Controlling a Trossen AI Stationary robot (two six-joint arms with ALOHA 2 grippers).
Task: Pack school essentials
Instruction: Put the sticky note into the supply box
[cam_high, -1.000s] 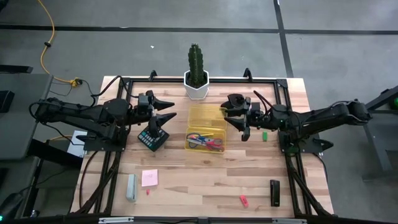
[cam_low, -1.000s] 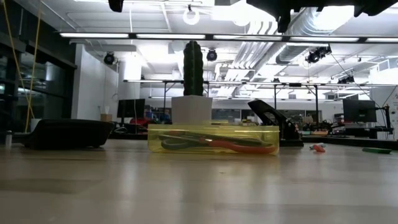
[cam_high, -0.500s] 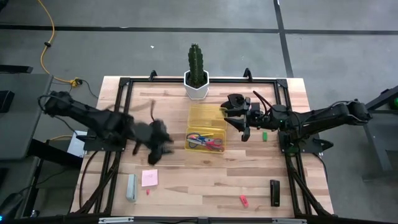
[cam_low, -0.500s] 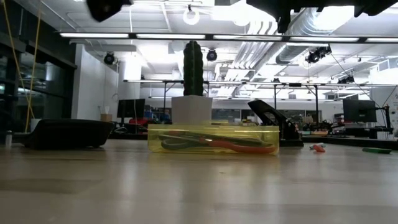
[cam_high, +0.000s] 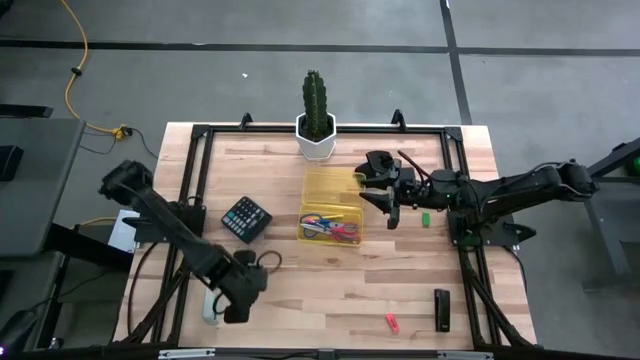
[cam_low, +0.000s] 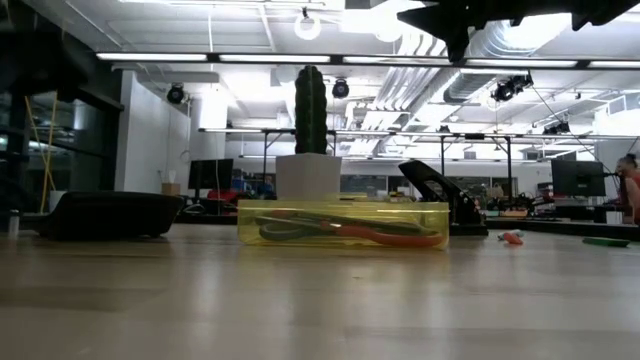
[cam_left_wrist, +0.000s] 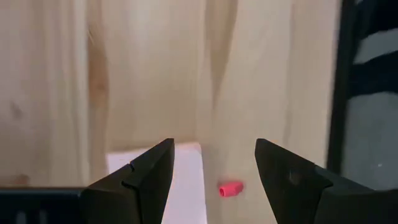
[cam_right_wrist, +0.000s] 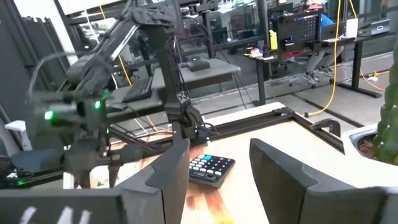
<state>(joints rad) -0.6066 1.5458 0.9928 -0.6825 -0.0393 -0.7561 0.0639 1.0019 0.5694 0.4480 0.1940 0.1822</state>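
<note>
**Left arm swings to the front edge, calculator left behind**

Swung forward since a second ago, the left arm has quit the calculator (cam_high: 246, 218) and now reaches down over the table's front left corner, where the left gripper (cam_high: 238, 296) covers the spot in which the pink sticky-note pad lay. In the left wrist view its fingers (cam_left_wrist: 146, 177) stand well apart with nothing between them; past them a pale corner of the sticky-note pad (cam_left_wrist: 186, 180) shows, and just beside it a small red piece (cam_left_wrist: 231, 188) on the wood. A grey-white block (cam_high: 209, 306) pokes out at the arm's left.

Along the front right lie another red piece (cam_high: 392, 323) and a black stapler (cam_high: 442, 309). Mid-table, the yellow tray (cam_high: 331, 186) holds the blue-handled scissors (cam_high: 313, 226) and red-handled scissors (cam_high: 346, 232) at its near end. The right gripper (cam_high: 381, 195) hovers just right of the tray, jaws parted and empty, as before. A small green piece (cam_high: 425, 217) lies beneath that arm. Farthest back stands the cactus (cam_high: 315, 105) in its white pot.
</note>
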